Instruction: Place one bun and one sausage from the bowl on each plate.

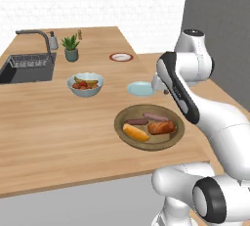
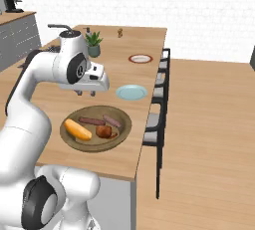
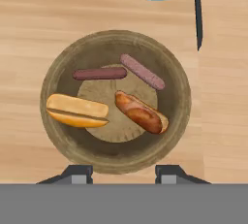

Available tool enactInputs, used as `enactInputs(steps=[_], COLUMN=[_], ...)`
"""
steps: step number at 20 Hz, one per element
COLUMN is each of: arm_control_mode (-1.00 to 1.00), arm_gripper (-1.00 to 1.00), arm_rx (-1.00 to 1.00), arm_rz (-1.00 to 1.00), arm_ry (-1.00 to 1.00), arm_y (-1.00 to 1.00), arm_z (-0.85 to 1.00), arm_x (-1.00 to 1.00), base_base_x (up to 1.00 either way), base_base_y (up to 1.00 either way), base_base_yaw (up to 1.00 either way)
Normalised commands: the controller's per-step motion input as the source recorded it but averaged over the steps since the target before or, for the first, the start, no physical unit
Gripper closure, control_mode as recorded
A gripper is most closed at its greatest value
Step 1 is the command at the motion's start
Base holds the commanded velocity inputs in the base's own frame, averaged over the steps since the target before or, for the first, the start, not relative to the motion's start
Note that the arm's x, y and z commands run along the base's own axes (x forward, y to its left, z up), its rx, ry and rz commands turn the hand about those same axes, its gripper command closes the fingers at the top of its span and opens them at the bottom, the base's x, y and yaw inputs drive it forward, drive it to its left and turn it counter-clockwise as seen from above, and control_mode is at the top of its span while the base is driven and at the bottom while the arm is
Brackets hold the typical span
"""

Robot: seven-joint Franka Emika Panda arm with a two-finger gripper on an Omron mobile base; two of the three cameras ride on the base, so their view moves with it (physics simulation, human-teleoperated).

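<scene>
The gripper (image 3: pixel 123 173) is held above the bowl (image 3: pixel 172 136), its fingers spread wide and nothing gripped, presumably so that a first item can be chosen. All four items are seen in the bowl: the yellow-orange bun (image 3: pixel 76 111), the reddish-brown bun (image 3: pixel 141 112), the maroon sausage (image 3: pixel 99 74) and the pinkish sausage (image 3: pixel 142 71). The blue plate (image 1: pixel 140 89) and the red-rimmed plate (image 1: pixel 121 57) are bare. No writing can be made out.

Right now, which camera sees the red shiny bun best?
The hand view: it looks straight down into the wooden bowl, so the reddish-brown bun shows whole and large. The left base view shows it smaller; the right base view shows it end-on, as a small lump.
</scene>
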Motion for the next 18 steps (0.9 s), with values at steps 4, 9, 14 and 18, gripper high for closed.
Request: enactInputs(steps=[4,9,14,18], arm_control_mode=[-1.00,-1.00,-1.00,-1.00], arm_gripper=[-1.00,-1.00,-1.00,-1.00], arm_rx=[-0.01,-0.12,-0.20,-0.02], arm_rz=[0.00,0.09,0.26,0.29], arm_ry=[0.00,0.05,0.14,0.04], arm_y=[0.02,0.20,-0.15,-0.16], arm_z=[-0.08,-0.39,-0.61,-0.23], arm_x=[-0.28,-0.52,-0.03,0.07], base_base_x=[0.00,0.00,0.00,0.00], base_base_y=[0.00,0.00,0.00,0.00], base_base_yaw=[0.00,0.00,0.00,0.00])
